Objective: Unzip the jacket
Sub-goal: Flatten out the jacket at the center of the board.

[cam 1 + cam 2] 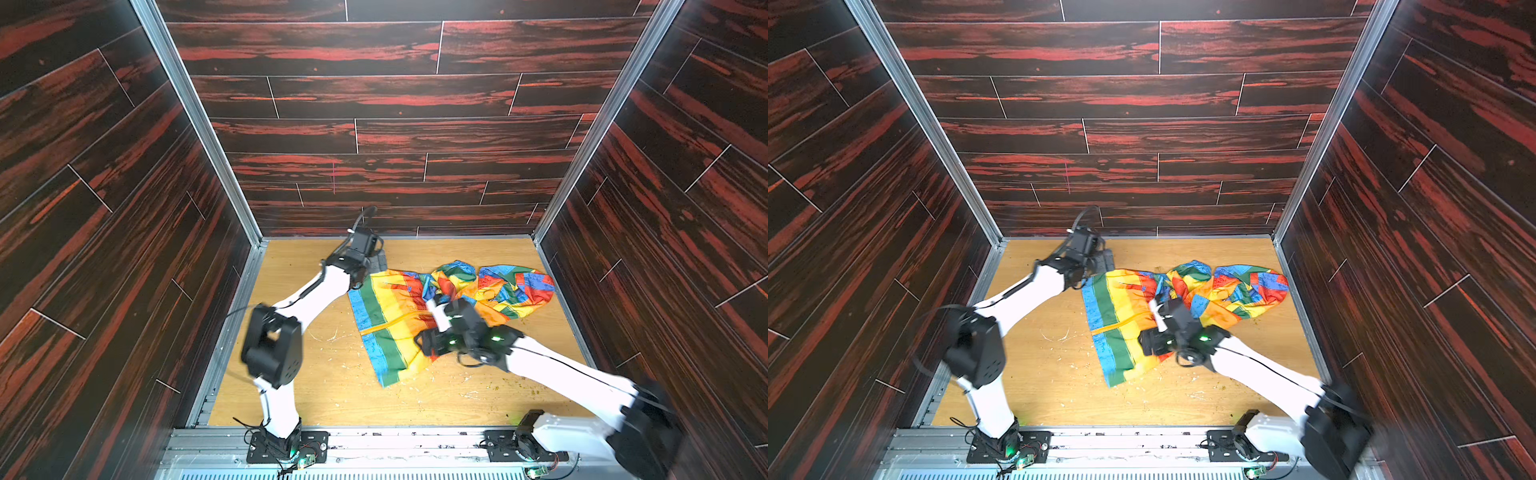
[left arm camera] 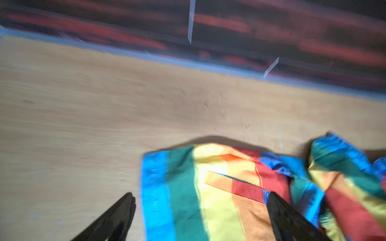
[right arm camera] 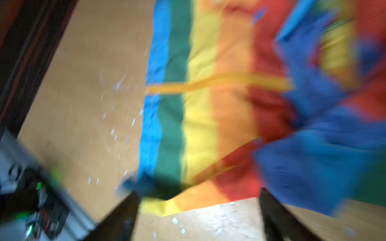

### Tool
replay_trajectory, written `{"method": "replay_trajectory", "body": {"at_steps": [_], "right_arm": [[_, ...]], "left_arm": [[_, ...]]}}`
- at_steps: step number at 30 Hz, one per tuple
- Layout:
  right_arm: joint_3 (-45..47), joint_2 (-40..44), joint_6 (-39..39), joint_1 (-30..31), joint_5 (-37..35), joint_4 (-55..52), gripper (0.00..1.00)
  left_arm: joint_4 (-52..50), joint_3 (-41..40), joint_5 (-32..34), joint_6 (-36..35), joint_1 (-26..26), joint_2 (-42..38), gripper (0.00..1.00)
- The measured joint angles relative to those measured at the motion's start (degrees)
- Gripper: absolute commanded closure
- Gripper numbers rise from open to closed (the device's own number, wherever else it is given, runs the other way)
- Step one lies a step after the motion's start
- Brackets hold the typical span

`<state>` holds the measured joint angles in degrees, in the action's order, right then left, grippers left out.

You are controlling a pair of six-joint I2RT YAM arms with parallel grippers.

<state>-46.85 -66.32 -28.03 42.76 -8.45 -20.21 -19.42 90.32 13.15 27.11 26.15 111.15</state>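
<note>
We hold the left gripper [image 2: 200, 195] spread at the far-left hem of the jacket [image 1: 399, 307], likely to pin it, while the right gripper [image 3: 199, 191], also spread and empty, hovers by the zipper [image 1: 390, 323].

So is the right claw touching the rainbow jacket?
Cannot tell. In the right wrist view the right gripper stands open at the edge of the jacket, but the blur hides whether it meets the cloth.

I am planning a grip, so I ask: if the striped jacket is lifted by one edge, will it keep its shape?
Probably not: the jacket lies crumpled in folds, so it should sag limply. Its thin, shiny cloth may slip when pinched. Pushed, it would likely bunch up rather than slide whole.
</note>
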Motion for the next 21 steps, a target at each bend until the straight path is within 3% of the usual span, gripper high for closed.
{"method": "replay_trajectory", "body": {"at_steps": [1, 3, 8, 14, 17, 21], "right_arm": [[-0.4, 1.5, -2.1, -2.7, -1.6, -0.9, 0.22], [-1.6, 1.6, -5.6, -8.6, -3.8, -2.9, 0.3], [-4.5, -9.2, -12.4, -19.6, -6.1, -8.7, 0.23], [-7.8, -20.9, -13.0, -23.0, -3.4, -10.3, 0.21], [-10.6, -25.1, -12.5, -23.7, -1.7, -9.3, 0.25], [-12.8, -29.4, -11.7, -24.7, 0.2, -8.2, 0.37]], "left_arm": [[-0.8, 1.7, -0.2, -0.7, 0.4, 2.6, 0.0], [-3.5, 6.0, 0.4, -2.0, 1.3, 7.6, 0.0], [-12.7, 20.6, 3.4, -5.3, 3.0, 21.2, 0.0], [-22.6, 32.5, 5.4, -7.8, 3.4, 31.3, 0.0], [-24.4, 33.6, 6.0, -8.5, 3.4, 31.3, 0.09], [-25.8, 33.4, 6.2, -9.0, 3.5, 31.8, 0.35]]}}
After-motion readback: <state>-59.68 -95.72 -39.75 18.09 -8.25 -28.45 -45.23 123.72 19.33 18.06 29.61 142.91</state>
